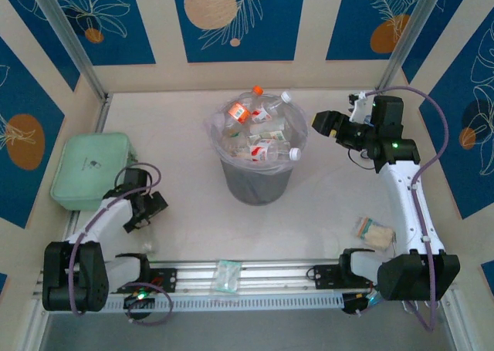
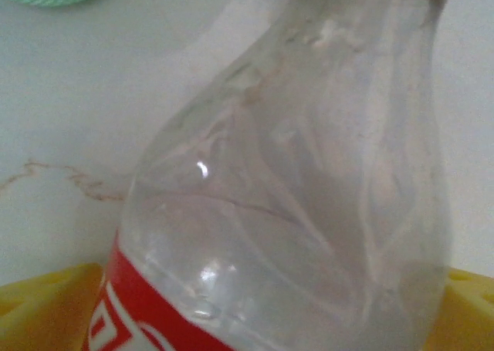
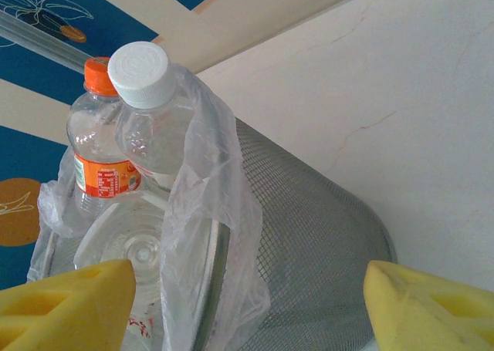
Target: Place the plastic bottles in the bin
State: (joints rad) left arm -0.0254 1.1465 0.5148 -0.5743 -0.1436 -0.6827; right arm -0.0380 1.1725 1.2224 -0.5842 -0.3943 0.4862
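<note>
My left fingers [image 2: 46, 305] sit low over the counter [image 1: 193, 220], near the green box [image 1: 91, 168]. They are wide apart, one on each side of a clear bottle with a red label [image 2: 293, 197], so they can pinch its fat part. I cannot tell if they squeeze it yet. My right fingers [image 3: 69, 305] are open with nothing in them, just beside the bin [image 3: 309, 235]. The bin is piled high with bottles [image 1: 258, 131] (two caps poke over the rim), so I think this one must go on top.
</note>
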